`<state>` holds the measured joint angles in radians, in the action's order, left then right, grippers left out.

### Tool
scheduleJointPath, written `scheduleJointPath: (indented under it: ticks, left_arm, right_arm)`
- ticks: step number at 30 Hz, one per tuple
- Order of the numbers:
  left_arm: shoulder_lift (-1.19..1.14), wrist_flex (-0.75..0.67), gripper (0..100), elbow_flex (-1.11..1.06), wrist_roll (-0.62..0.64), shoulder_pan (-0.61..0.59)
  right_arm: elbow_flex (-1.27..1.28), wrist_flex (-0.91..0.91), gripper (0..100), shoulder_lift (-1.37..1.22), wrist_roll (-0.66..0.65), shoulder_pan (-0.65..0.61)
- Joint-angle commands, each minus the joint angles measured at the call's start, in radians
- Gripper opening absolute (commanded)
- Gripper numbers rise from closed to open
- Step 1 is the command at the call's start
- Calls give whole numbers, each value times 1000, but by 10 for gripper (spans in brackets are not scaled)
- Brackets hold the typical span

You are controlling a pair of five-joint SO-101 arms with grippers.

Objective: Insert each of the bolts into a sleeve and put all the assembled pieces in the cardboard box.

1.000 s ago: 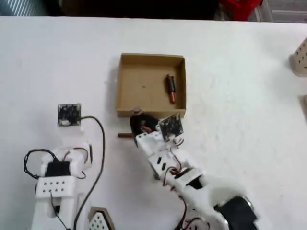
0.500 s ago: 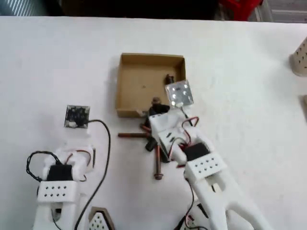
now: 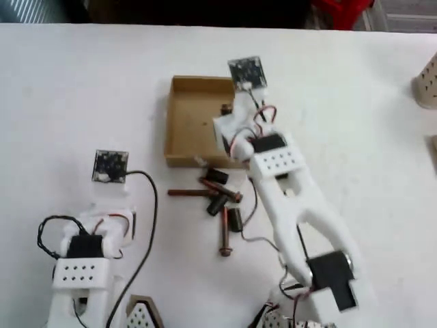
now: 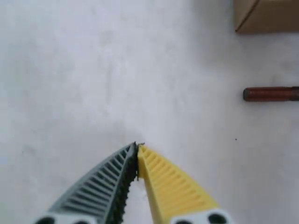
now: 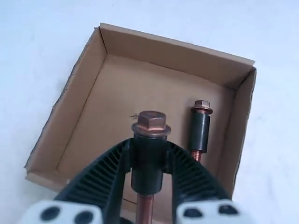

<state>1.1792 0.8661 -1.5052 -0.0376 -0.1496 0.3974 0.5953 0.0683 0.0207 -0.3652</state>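
Right wrist view: right gripper (image 5: 148, 148), fingers clamped on an assembled piece (image 5: 150, 123), has moved over the cardboard box (image 5: 173, 49) mid-worktop (image 3: 355, 89), above a second piece (image 5: 201, 128) lying inside, so release likely follows; left gripper (image 4: 137, 150), fingers pressed together, empty.

White table (image 3: 355, 102) lies under the left jaws, and the cardboard box under the right jaws. A beige perforated block (image 3: 427, 83) sits at the table's edge, well apart from the right jaws and farther still from the left jaws. A second beige bit (image 3: 434, 147) is near it. A perforated tan-rimmed piece (image 3: 140, 316) sits nearer the robot than the left jaws. A red object (image 3: 341, 10) lies beyond the table, past the right jaws.
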Motion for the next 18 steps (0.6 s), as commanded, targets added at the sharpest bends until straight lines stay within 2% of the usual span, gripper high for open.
scheduleJointPath:
  ticks: [1,12,14,18]
  left_arm:
    - [16,5,24,5,-6,16]
    - [16,-2,24,5,-6,15]
    - [16,-2,24,5,-6,15]
    - [16,-2,24,5,-6,15]
  right_arm:
    - [-295,96,18,-124,-12,15]
    - [-801,274,20,-610,-14,33]
    - [-864,297,54,-682,-14,33]
    - [-956,375,190,-785,-8,44]
